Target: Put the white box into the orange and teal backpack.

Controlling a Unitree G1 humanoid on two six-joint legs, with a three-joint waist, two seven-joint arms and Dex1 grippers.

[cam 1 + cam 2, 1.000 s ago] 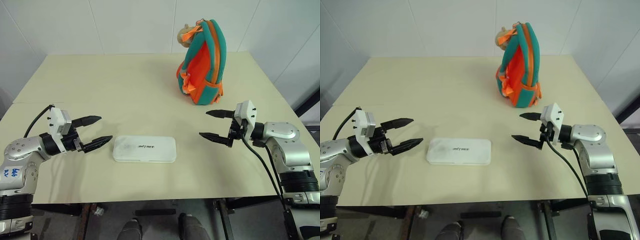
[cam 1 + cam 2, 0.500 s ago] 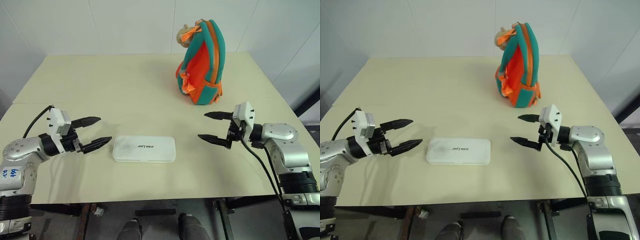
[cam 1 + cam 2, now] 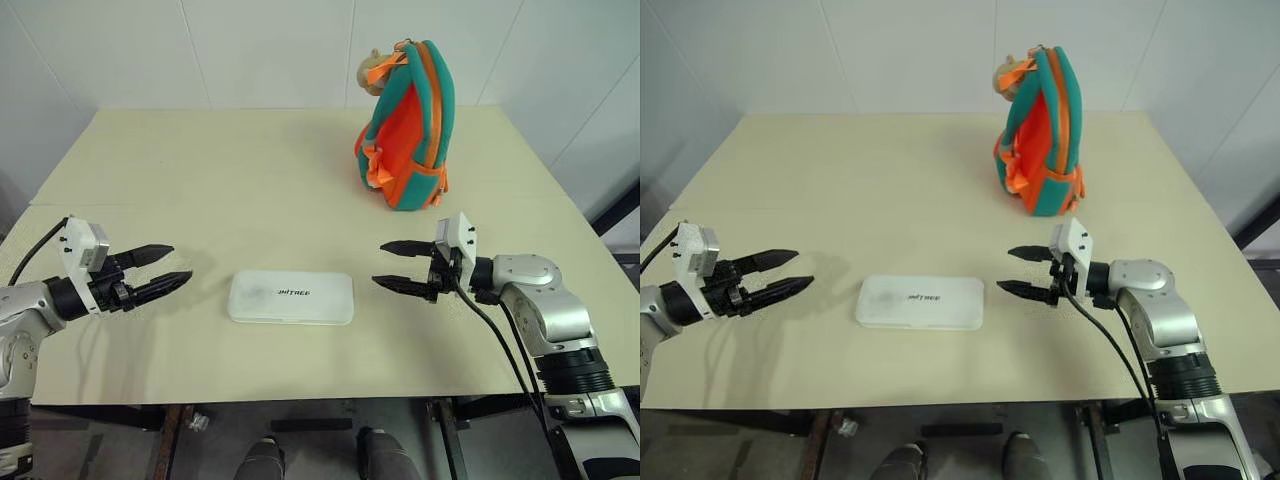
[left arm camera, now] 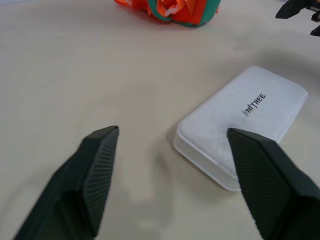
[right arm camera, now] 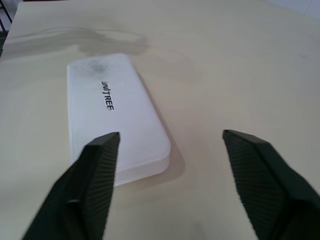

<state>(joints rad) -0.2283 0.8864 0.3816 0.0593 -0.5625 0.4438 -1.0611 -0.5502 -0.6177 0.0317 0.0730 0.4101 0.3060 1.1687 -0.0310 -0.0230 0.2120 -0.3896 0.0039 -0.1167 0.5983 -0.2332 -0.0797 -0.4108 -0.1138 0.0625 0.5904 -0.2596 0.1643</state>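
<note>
Now that the right gripper has slid in closer, jaws wide and empty, it sits just beside the white box lying flat on the table. The left gripper, spread too, has backed off. The orange and teal backpack waits upright beyond; pickup looks imminent.

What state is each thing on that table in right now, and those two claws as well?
White box: lying flat on the table, lettering up, untouched.
Orange and teal backpack: standing upright at the far side, apart from the box.
Left claw: open, empty, beside the box's left end.
Right claw: open, empty, beside the box's right end.
</note>
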